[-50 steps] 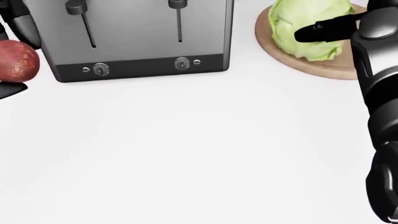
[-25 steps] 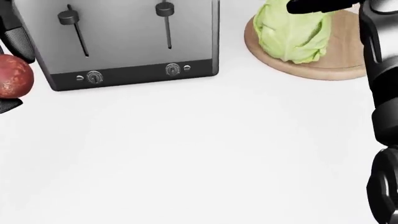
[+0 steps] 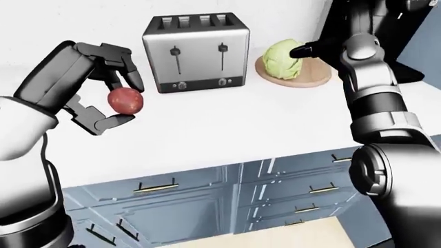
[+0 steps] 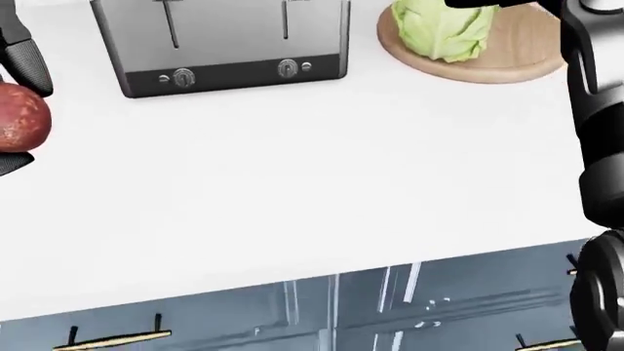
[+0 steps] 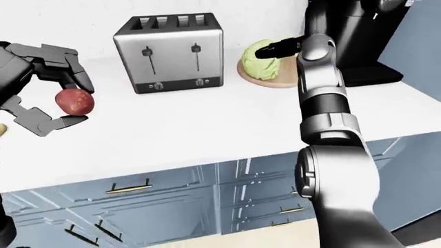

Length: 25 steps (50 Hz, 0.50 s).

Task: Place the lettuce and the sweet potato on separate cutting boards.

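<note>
The pale green lettuce [image 3: 277, 61] sits on a round wooden cutting board [image 3: 314, 80] to the right of the toaster. My right hand [image 3: 300, 50] is at the lettuce's upper right side, fingers stretched out toward it and not closed round it. My left hand [image 3: 131, 102] is shut on the reddish sweet potato [image 3: 124, 99] and holds it above the white counter, left of the toaster. The potato also shows at the left edge of the head view [image 4: 20, 117]. Only a bit of what is likely the second cutting board shows, at the far left edge of the right eye view.
A silver four-slot toaster [image 3: 196, 57] stands on the white counter [image 3: 227, 124] between the two hands. A dark appliance [image 5: 351, 36] stands to the right of the board. Blue-grey cabinet drawers [image 3: 207, 196] lie below the counter edge.
The head view has shifted: toaster and lettuce sit higher in the picture, and the counter edge and cabinets now show. My right hand stays at the lettuce. The sweet potato stays in my left hand.
</note>
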{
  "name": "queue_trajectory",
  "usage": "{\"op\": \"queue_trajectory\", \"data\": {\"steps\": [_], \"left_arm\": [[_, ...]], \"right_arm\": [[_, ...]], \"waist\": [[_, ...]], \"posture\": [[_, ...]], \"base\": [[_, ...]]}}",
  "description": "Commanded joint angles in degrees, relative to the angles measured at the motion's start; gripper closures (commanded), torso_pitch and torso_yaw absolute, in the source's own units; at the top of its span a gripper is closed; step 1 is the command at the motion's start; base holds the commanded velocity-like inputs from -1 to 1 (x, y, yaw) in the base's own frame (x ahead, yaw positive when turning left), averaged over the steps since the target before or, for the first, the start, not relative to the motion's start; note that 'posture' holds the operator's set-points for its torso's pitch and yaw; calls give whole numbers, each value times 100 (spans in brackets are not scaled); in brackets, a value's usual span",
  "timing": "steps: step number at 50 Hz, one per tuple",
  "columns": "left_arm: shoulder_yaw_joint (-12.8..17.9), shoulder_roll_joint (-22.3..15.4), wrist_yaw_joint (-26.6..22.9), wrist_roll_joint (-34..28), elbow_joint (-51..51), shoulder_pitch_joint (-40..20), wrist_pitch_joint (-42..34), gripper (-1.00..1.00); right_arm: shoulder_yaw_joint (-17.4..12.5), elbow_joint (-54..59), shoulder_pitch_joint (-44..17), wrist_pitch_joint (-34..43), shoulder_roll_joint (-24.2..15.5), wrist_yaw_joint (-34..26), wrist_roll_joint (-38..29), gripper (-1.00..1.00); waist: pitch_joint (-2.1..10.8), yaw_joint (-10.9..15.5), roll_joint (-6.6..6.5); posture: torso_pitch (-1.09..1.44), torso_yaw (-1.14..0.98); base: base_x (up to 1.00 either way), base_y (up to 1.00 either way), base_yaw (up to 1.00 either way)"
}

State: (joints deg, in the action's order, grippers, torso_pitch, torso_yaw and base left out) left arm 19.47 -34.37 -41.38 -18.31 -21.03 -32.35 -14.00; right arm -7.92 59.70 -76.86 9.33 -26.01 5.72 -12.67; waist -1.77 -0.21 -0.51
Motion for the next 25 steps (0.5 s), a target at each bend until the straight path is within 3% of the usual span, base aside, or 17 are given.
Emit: {"op": "queue_trajectory", "data": {"steps": [1, 3, 4, 5, 6, 7, 9, 10, 11, 12, 14, 19, 23, 25], "left_arm": [[76, -67, 88, 24, -168, -159, 54, 100], [61, -49, 95, 11, -175, -145, 59, 100], [56, -41, 92, 9, -184, -145, 48, 100], [55, -38, 94, 6, -177, -147, 53, 100], [48, -29, 98, 1, -175, -145, 56, 100], [43, -22, 98, -3, -178, -143, 59, 100], [45, -16, 93, -2, -181, -148, 48, 100], [46, -18, 94, -5, -169, -144, 64, 100], [55, -25, 90, 0, -165, -153, 62, 100], [59, -31, 89, 4, -161, -161, 58, 100], [65, -29, 98, 8, -156, -152, 65, 100], [74, -22, 111, 16, -154, -120, 79, 100], [80, -16, 132, 38, -162, -132, 47, 100], [67, 16, 160, 47, -183, -118, 24, 100]], "right_arm": [[-33, -222, -170, -110, -81, 16, 27, -100], [-46, -338, -109, -99, -68, -16, 80, -100], [-53, -406, -76, -91, -60, -30, 109, -100], [-51, -457, -52, -87, -54, -52, 131, -100], [-54, -557, -16, -69, -33, -57, 159, -100], [-47, -654, 13, -41, -17, -73, 176, -100], [-15, -834, 57, 27, 10, -119, 180, -100], [-2, -930, 69, 41, 23, -142, 174, -100], [1, -999, 59, 89, 27, -161, 170, -100], [0, -1034, 58, 114, 31, -174, 170, -100], [9, -1136, 71, 159, 51, -211, 161, -100], [14, -1486, 203, 318, 130, -279, 176, -100], [41, -2677, 681, 835, 277, -411, 175, -100], [67, -3586, 1092, 1241, 397, -548, 159, -100]], "waist": [[133, -23, 3], [-105, 101, 242], [-122, 164, 476], [-246, 124, 518], [-202, 72, 367], [-48, 134, 420], [80, 128, 449], [81, 112, 427], [181, 65, 337], [185, 37, 417], [180, -27, 407], [76, -111, 224], [13, -159, 64], [-30, -178, -95]], "posture": [[0, 0], [0, 0], [0, 0], [0, 0], [0, 0], [0, 0], [0, 0], [0, 0], [0, 0], [0, 0], [0, 0], [0, 0], [0, 0], [0, 0]], "base": [[-17, 0, 0], [0, 0, 0], [0, 0, 0], [0, 0, 0], [0, 0, 0], [0, 0, 0], [0, 0, 0], [0, 0, 0], [0, 58, 0], [0, 71, 0], [0, 77, 0], [0, 77, 0], [0, 60, 0], [0, 48, 0]]}}
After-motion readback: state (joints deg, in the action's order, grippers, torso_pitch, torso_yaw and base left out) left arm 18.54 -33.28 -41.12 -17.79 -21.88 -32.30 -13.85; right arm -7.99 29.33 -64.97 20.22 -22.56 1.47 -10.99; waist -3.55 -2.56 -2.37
